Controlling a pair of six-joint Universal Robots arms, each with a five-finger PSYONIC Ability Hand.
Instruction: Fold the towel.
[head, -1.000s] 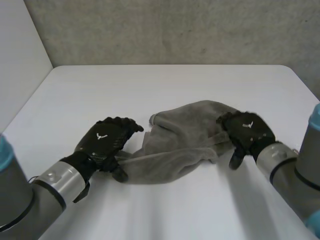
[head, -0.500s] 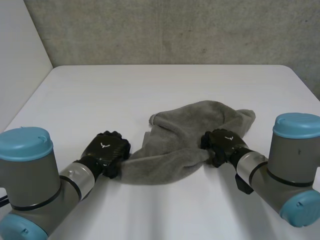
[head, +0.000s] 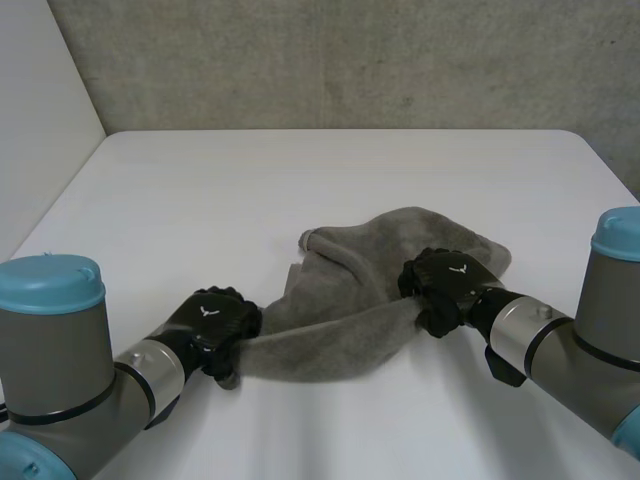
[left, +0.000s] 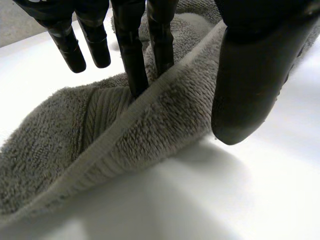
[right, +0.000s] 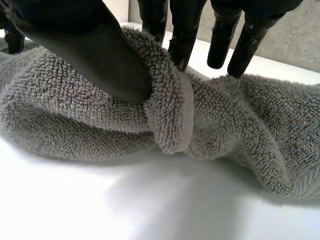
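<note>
Table (head: 330, 180) first: plain white and smooth, bare across its far half. A grey speckled back wall (head: 350, 60) stands behind it, and a paler side wall (head: 40, 120) closes off the left.

Towel (head: 370, 270), grey and fluffy, lies bunched on the near half, a little right of the middle. It is rumpled rather than flat, with one rolled corner poking out at its far left.

Left hand (head: 218, 322) is at the towel's near-left end, clamped on it. In the left wrist view the fingers (left: 135, 55) dig into the pile on one side of a hemmed edge and the thumb (left: 247, 85) presses on the other, a clear pinch.

Right hand (head: 447, 290) is on the near-right part. Its wrist view shows the thumb (right: 100, 55) pressing a fold of the hem towards the fingers (right: 182, 35), so it is grasping too.

Between the hands the near edge runs as a stretched band; I cannot tell whether it clears the table.

Edges now. The towel sits well apart from the table's far edge and both side edges, with wide open white beyond it and to the left. The near side is tighter, where the left arm (head: 60, 370) and right arm (head: 590, 340) come in low at the corners.
</note>
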